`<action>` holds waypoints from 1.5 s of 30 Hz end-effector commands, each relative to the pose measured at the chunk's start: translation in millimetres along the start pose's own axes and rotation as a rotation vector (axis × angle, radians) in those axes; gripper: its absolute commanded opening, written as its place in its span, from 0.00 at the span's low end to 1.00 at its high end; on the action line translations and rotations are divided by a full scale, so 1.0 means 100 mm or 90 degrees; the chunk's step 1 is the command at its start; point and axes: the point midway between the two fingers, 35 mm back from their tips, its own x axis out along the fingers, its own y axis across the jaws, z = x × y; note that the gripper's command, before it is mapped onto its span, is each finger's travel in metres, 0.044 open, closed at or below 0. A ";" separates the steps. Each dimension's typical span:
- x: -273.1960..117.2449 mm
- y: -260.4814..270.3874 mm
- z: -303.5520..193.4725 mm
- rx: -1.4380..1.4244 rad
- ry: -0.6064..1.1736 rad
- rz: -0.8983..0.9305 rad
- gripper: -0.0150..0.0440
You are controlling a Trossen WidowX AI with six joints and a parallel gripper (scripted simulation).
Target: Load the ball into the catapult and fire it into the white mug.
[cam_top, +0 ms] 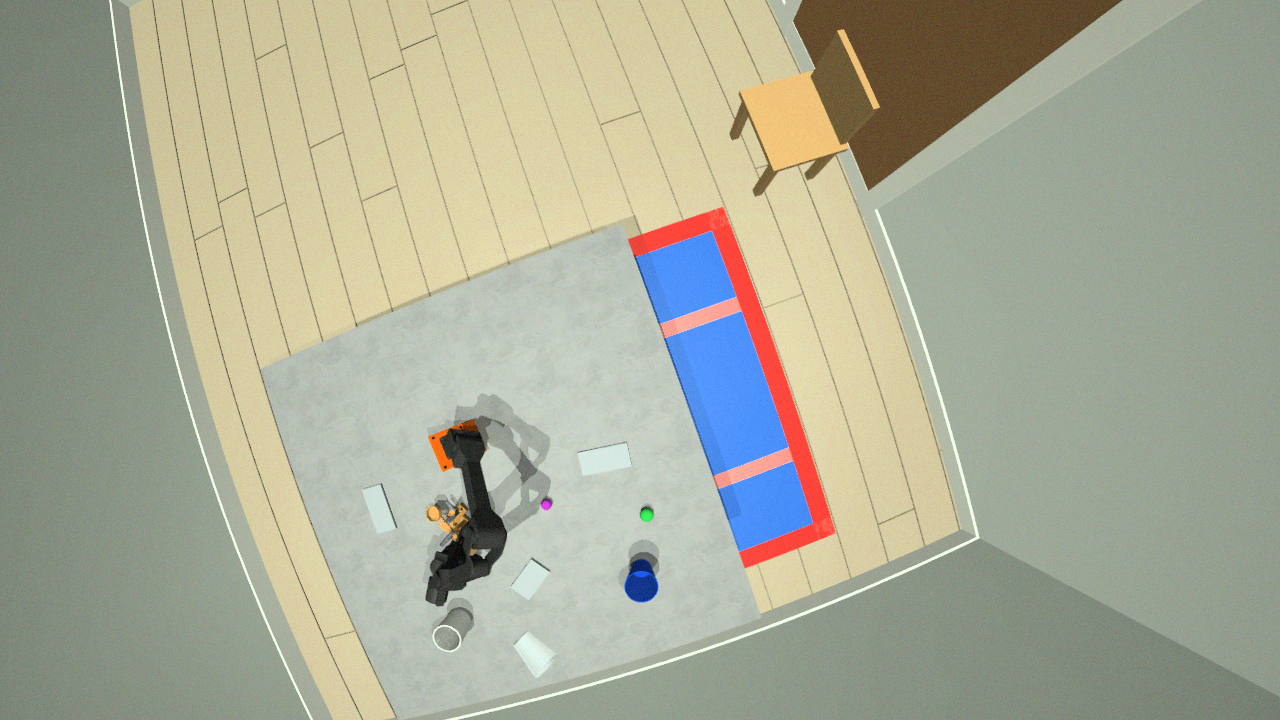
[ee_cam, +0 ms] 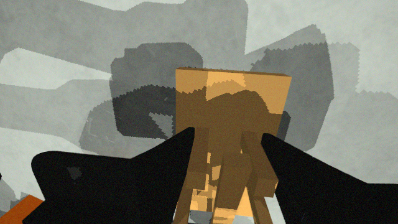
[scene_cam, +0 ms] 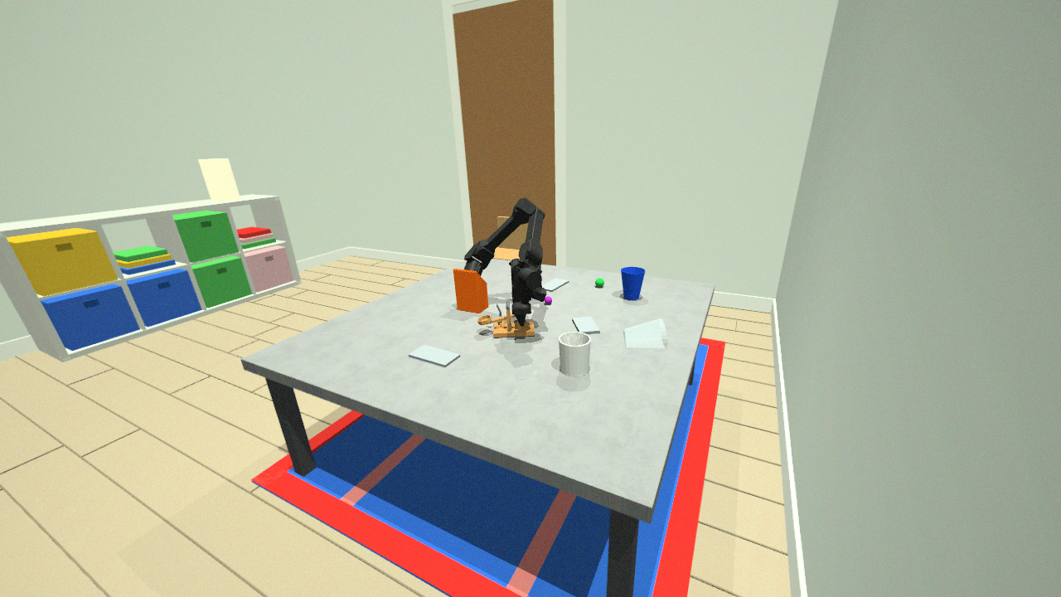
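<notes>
The wooden catapult point(cam_top: 457, 517) point(scene_cam: 504, 333) point(ee_cam: 230, 84) stands on the table, its arm and round cup pointing away from the white mug. The cup looks empty. My gripper point(scene_cam: 521, 319) point(ee_cam: 227, 135) points down over the catapult, its black fingers part closed on both sides of the wooden frame and appearing to touch it. The white mug point(cam_top: 459, 617) point(scene_cam: 574, 357) stands upright near the catapult's base end. A magenta ball point(cam_top: 546, 504) point(scene_cam: 547, 300) and a green ball point(cam_top: 646, 514) point(scene_cam: 599, 283) lie on the table. The arm hides part of the catapult from above.
A blue cup point(cam_top: 640, 586) point(scene_cam: 632, 283) stands beyond the green ball. Flat pale blocks point(cam_top: 378, 507) point(cam_top: 530, 579) point(cam_top: 604, 458) lie around the arm. A pale fluted piece point(cam_top: 534, 653) point(scene_cam: 645, 334) lies beyond the mug. The orange arm mount point(scene_cam: 470, 291) is beside the catapult.
</notes>
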 end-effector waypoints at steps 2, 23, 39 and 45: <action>0.00 -0.01 0.00 -0.001 0.000 -0.002 0.52; -0.50 -0.01 0.00 0.164 0.001 0.000 0.25; -0.48 -0.13 -0.04 0.516 0.001 0.001 0.25; -0.47 -0.23 -0.11 0.613 0.001 0.001 0.25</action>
